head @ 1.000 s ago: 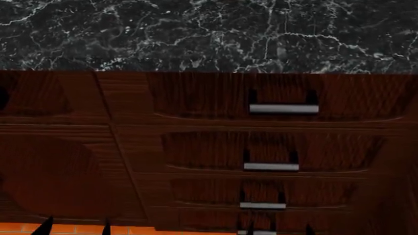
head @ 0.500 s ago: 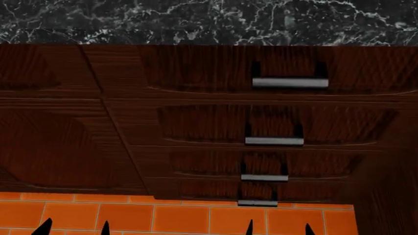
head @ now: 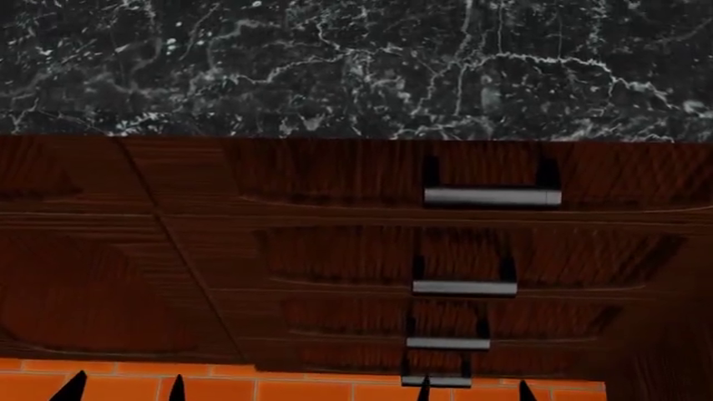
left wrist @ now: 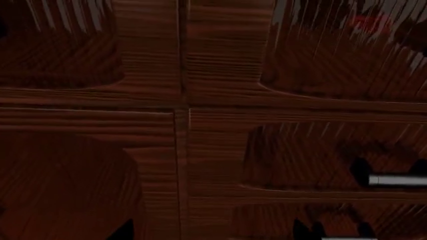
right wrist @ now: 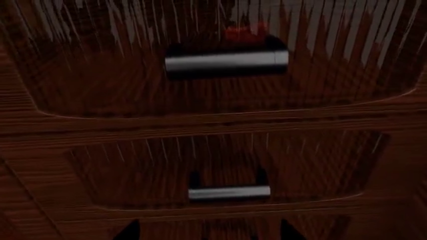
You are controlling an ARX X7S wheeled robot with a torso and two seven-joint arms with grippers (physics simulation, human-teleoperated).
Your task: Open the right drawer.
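Dark reddish-brown wood grain fills the head view, where a stack of four drawer fronts stands shut beneath a black marble countertop [head: 356, 67] veined in white. The right drawer [head: 334, 175], topmost and widest of the stack, sits directly under the stone edge, its recessed panel curving along the bottom and its silver bar handle [head: 493, 197] mounted on two black posts. Below it, three narrower fronts carry shorter handles, the lowest just above a strip of orange tiled floor [head: 134, 386]. To the left, a plain cabinet door [head: 78, 284] adjoins the stack. The left gripper [head: 123, 389] and right gripper [head: 473, 391] show only as black fingertip points at the frame's bottom edge, each pair spread apart and holding nothing, well short of the cabinet.
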